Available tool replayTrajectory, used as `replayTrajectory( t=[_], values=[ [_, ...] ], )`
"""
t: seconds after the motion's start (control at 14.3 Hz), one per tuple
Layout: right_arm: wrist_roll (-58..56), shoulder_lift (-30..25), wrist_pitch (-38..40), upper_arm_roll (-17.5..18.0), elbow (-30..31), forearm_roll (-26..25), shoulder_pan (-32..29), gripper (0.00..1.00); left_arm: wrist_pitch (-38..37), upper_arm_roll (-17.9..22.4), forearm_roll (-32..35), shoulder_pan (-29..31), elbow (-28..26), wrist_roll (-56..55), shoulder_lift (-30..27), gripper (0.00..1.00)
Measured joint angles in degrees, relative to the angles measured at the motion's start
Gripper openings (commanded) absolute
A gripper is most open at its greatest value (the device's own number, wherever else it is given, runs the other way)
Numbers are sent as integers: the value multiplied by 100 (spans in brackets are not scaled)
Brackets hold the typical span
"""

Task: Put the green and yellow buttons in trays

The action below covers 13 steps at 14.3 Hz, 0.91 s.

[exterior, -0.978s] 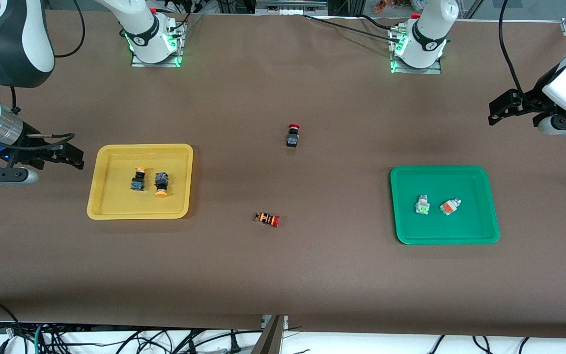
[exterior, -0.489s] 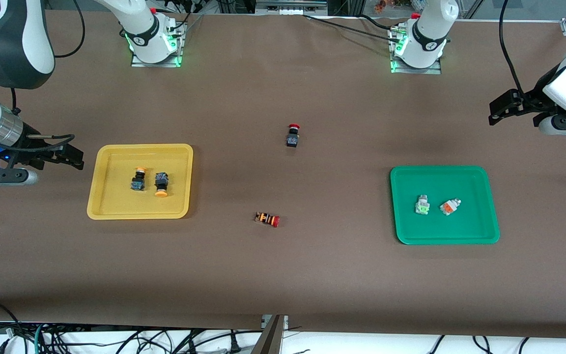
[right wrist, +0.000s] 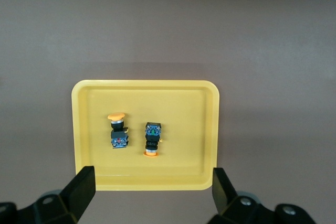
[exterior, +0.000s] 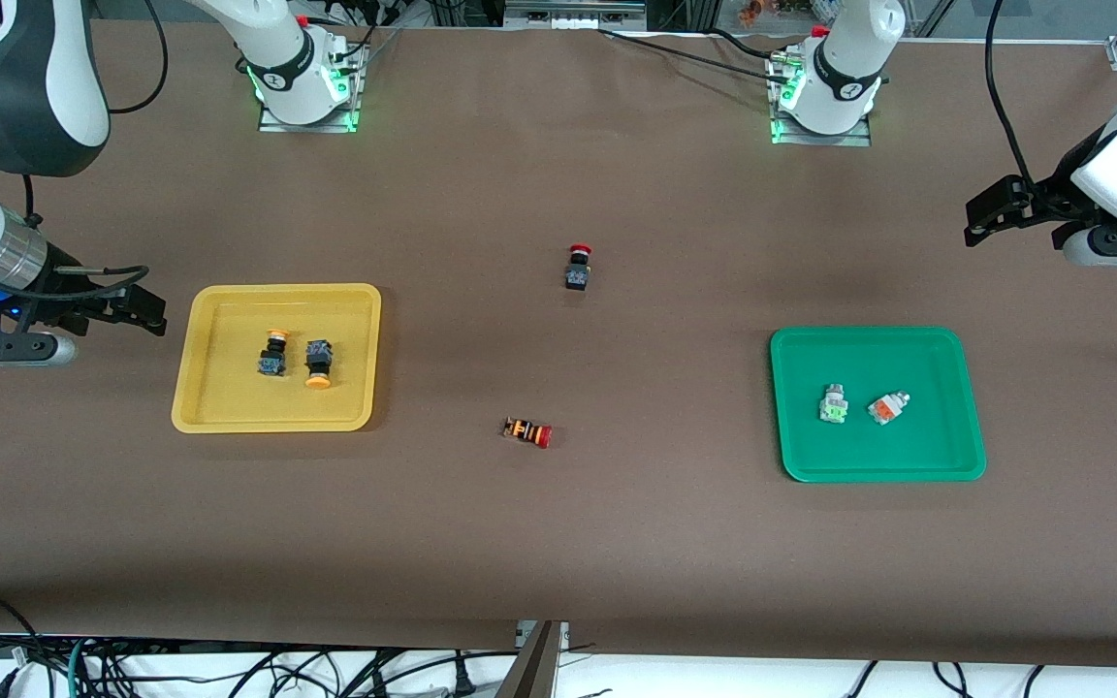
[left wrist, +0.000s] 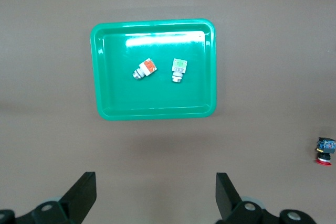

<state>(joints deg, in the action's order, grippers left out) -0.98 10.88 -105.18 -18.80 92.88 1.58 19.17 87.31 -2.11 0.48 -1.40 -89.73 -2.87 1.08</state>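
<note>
The yellow tray [exterior: 229,399] holds two black-bodied buttons with yellow-orange caps [exterior: 273,353] [exterior: 318,363]. The green tray [exterior: 908,456] holds a white button with a green face [exterior: 833,404] and one with an orange face [exterior: 887,407]. My right gripper [exterior: 149,312] is open and empty, up over the table beside the yellow tray. Its wrist view shows its tips [right wrist: 152,192], the tray [right wrist: 184,167] and both buttons [right wrist: 118,129] [right wrist: 152,139]. My left gripper [exterior: 980,221] is open and empty, over the table near the green tray [left wrist: 157,106].
A black-bodied button with a red cap [exterior: 578,267] stands mid-table, farther from the front camera than the trays, and shows in the left wrist view [left wrist: 325,150]. An orange-and-black striped button with a red cap [exterior: 527,431] lies between the trays, nearer the camera.
</note>
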Motion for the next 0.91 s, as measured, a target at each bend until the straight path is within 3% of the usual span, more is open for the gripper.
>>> replayTrajectory(
  t=[0.91],
  values=[
    [-1, -95, -138, 11, -60, 315, 85, 99, -11, 0, 0, 0, 0, 0, 0, 100]
  ],
)
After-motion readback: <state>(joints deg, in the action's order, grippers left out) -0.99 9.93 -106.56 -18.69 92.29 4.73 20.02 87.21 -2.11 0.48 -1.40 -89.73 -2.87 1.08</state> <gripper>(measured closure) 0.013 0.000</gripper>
